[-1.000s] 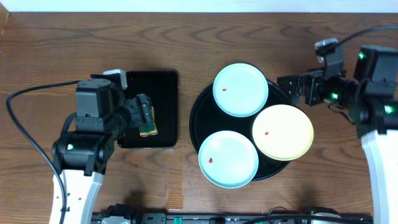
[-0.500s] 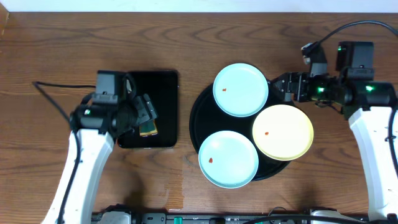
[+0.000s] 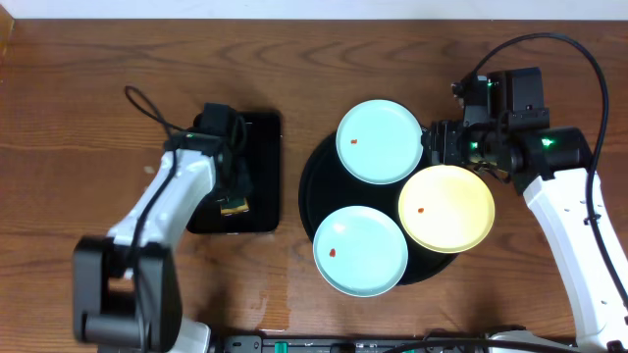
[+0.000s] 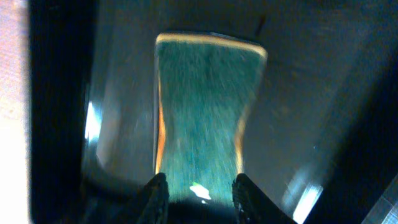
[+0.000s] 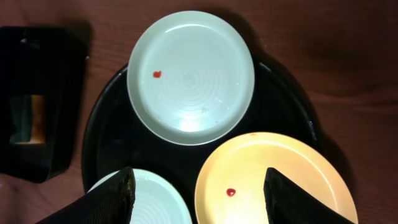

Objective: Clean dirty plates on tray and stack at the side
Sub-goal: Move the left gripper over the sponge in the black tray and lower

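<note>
Three plates lie on the round black tray [image 3: 312,181]: a mint one [image 3: 380,141] at the far side, a second mint one [image 3: 360,250] at the near side, and a yellow one [image 3: 446,208] at the right. Each carries a small red speck. My right gripper [image 5: 198,180] hangs open above the tray, its fingers spread by the far mint plate and the yellow plate [image 5: 273,180], holding nothing. My left gripper [image 4: 200,186] is down in the rectangular tray, closing above a green and yellow sponge [image 4: 202,112], which is not yet pinched between the fingers.
The smaller rectangular black tray [image 3: 260,137] lies left of the round tray, with the sponge [image 3: 234,204] in it. Brown wood table surrounds both. Cables trail from each arm, and a black bar runs along the table's near edge.
My left arm swung over the rectangular tray and its jaws began closing above the sponge. My right arm moved left toward the round tray, its jaws narrowing somewhat.
</note>
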